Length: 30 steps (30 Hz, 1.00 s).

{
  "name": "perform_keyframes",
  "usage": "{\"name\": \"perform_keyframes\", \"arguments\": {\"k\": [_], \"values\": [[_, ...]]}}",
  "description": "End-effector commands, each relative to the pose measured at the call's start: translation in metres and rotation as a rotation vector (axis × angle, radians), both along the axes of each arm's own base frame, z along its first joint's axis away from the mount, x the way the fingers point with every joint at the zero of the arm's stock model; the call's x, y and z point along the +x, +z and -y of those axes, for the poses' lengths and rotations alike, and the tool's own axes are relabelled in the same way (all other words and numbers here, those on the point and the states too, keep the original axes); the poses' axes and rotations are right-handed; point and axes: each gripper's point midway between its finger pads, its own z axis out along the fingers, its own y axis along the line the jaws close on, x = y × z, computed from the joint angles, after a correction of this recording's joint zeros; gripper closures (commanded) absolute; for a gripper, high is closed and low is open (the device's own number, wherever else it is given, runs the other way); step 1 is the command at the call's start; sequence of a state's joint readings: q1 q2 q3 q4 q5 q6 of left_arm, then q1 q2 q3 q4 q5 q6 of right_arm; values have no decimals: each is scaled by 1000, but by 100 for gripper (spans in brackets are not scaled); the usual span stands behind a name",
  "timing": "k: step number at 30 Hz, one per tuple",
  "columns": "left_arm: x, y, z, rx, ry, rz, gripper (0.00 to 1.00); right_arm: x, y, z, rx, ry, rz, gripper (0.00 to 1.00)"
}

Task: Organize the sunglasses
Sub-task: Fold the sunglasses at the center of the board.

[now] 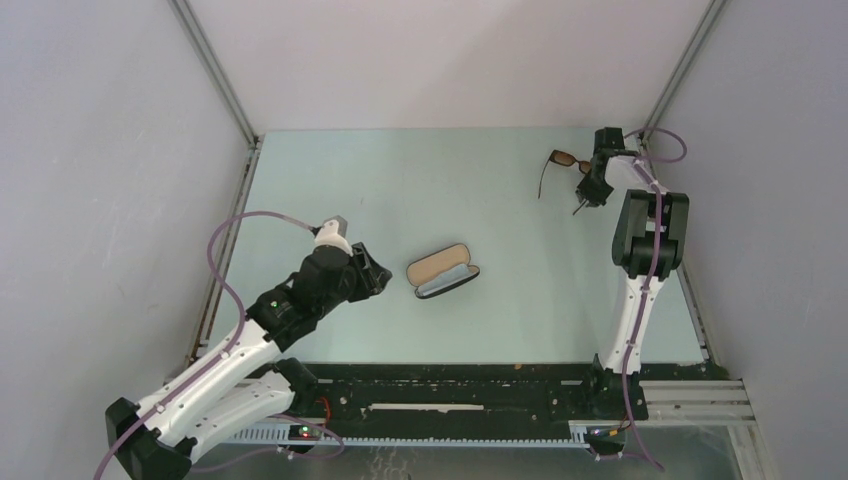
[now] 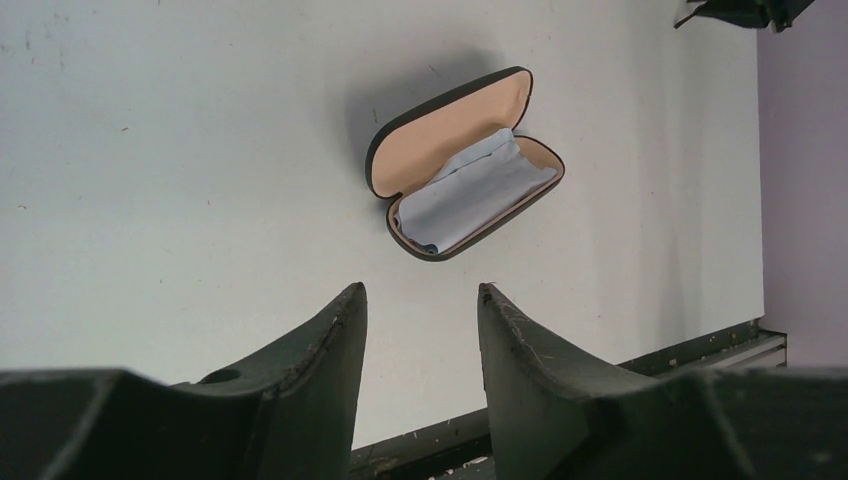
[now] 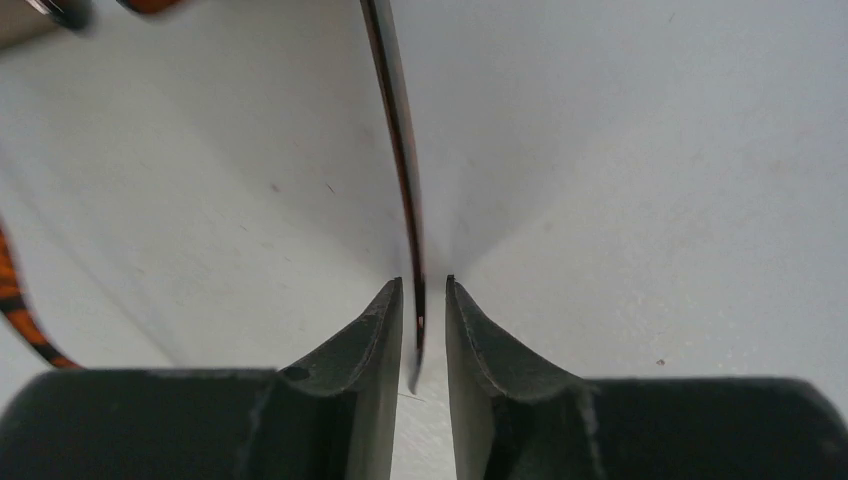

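The sunglasses (image 1: 563,159) sit well beyond and to the right of the open black glasses case (image 1: 443,270), near the table's far right corner. The right gripper (image 3: 423,290) has its jaws drawn narrowly around one thin brown temple arm (image 3: 400,150); whether they actually pinch it, I cannot tell. Just left of the case, the left gripper (image 2: 420,300) hangs half open, holding nothing.
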<state>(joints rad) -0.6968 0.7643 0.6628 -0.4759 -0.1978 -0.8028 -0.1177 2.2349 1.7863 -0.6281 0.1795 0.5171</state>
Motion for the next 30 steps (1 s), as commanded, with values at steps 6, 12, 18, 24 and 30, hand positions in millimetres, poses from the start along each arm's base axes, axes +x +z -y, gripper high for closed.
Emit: {"name": "perform_keyframes", "arguments": {"k": [6,12,18,24,30], "values": [[12,38,15,-30,-47,85,51,-34,9,-19,23,102,21,95],[21,48,27,-28,-77,96,51,-80,21,-58,78,138,61,100],[39,77,39,-3,-104,148,50,-151,23,-104,-73,353,-31,100],[62,90,86,-29,-244,164,50,-213,13,-139,-118,500,-92,100],[108,77,148,11,-373,84,50,-220,11,-138,-171,516,-103,100]]}}
